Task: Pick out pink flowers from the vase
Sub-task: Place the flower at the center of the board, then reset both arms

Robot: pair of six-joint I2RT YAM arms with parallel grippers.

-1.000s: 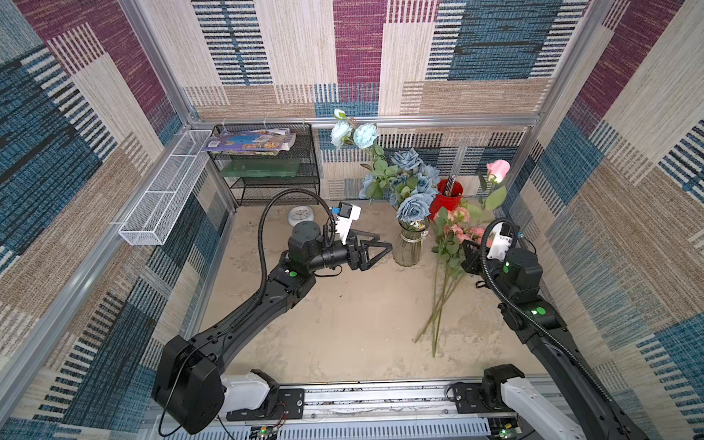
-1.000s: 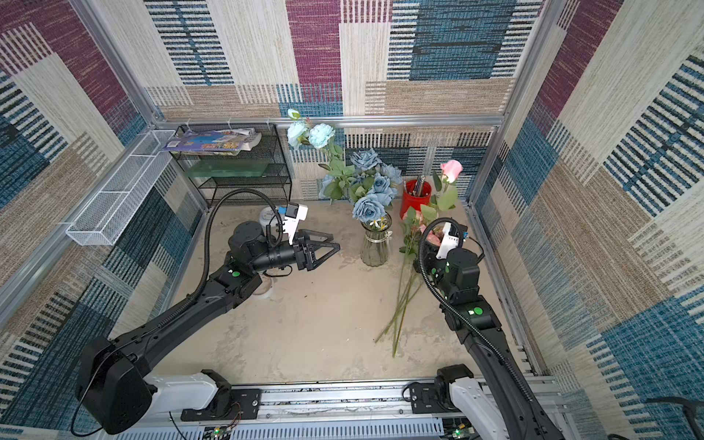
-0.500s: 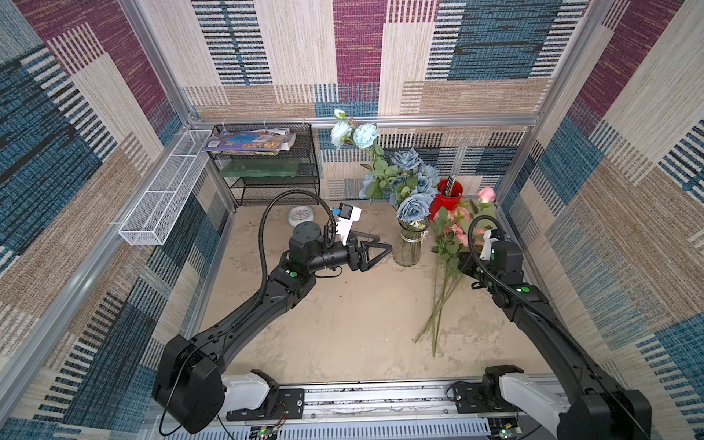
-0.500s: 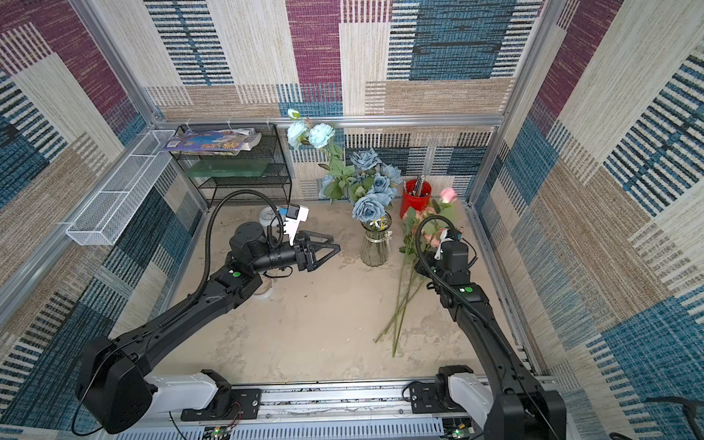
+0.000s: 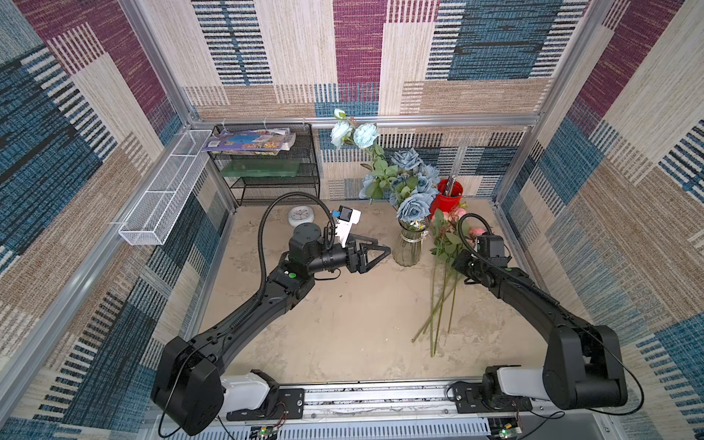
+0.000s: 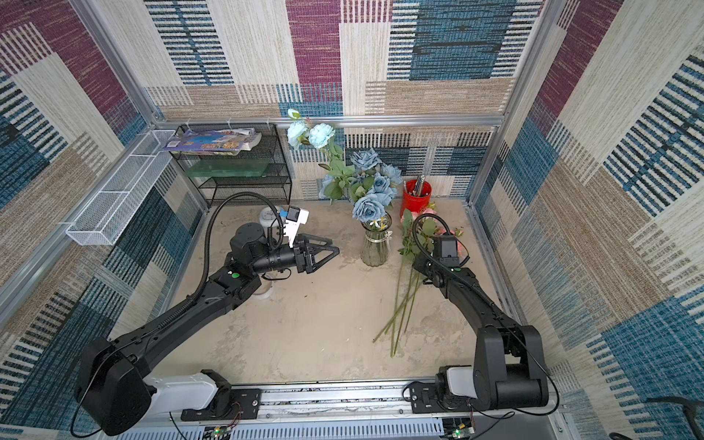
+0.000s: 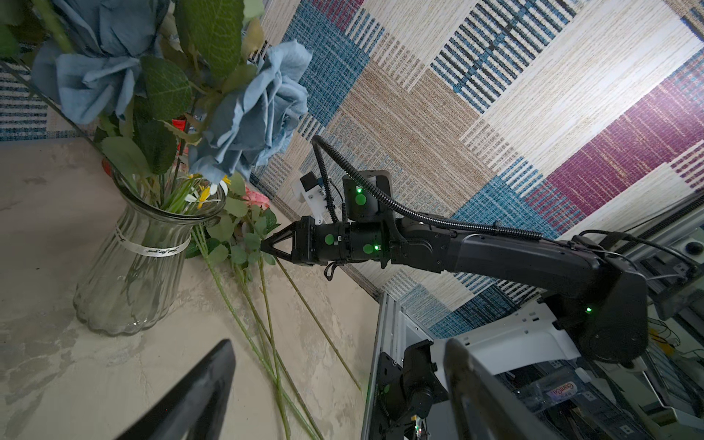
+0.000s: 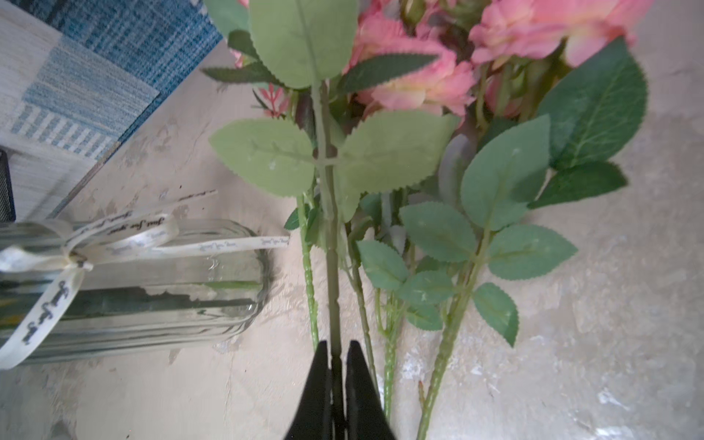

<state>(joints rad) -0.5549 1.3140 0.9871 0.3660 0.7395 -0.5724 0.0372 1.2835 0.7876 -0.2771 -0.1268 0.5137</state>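
Looks near done; pink flowers (image 5: pixel 461 215) lie on the table (image 5: pixel 343 324) right of the vase (image 5: pixel 407 249), stems pointing near; right gripper (image 8: pixel 335 348) pinched on one pink stem, low over that pile (can't tell if it's touching down); left gripper (image 5: pixel 383 252) spread wide, empty, just left of the vase; only blue roses (image 5: pixel 413 205) and pale blooms (image 5: pixel 354 133) visible in the vase; left to do, I'd say: release.

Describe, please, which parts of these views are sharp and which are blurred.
Right wrist view: the pink flowers are soft, the leaves nearer the right gripper sharper. Left wrist view: the fingers of the left gripper are blurred, the vase crisp. Both top views: evenly lit, sharp.
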